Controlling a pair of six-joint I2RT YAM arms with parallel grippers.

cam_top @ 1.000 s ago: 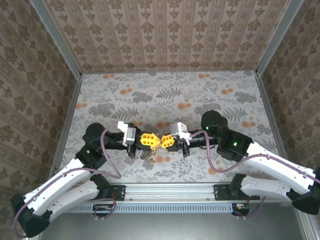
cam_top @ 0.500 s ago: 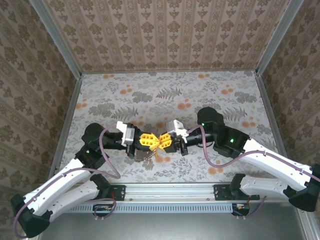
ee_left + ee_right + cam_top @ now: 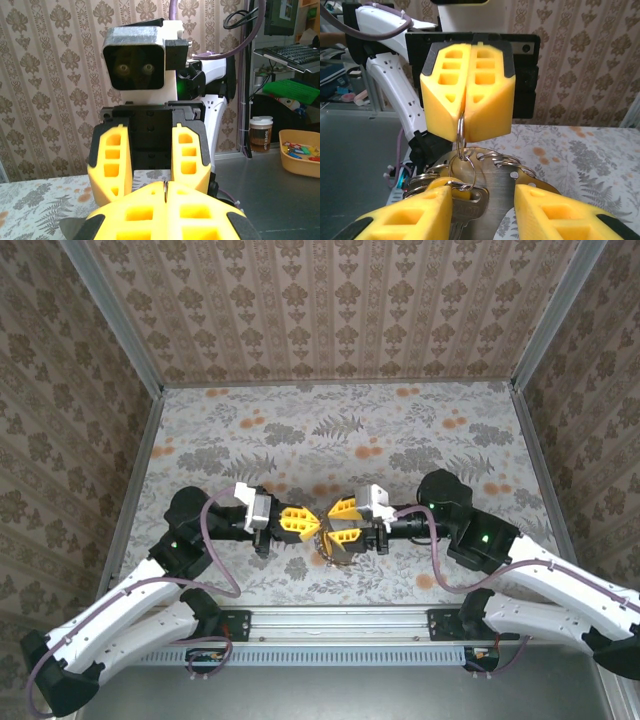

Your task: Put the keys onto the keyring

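My left gripper (image 3: pixel 466 107) clamps the keyring (image 3: pixel 461 136) so its keys (image 3: pixel 468 202) hang between the jaws of my half-open, empty right gripper (image 3: pixel 482 196).

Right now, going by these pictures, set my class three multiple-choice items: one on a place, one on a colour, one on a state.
1. Where is the keyring?
A. flat on the table
B. pinched in the left gripper
C. pinched in the right gripper

2. What colour are the gripper pads?
A. yellow
B. blue
C. white

3. How does the right gripper stand?
A. shut on a key
B. open
C. shut on nothing

Answers:
1 B: the keyring hangs out from between the closed pads of the left gripper.
2 A: the pads are plainly yellow.
3 B: the right gripper has its fingers apart, touching nothing.
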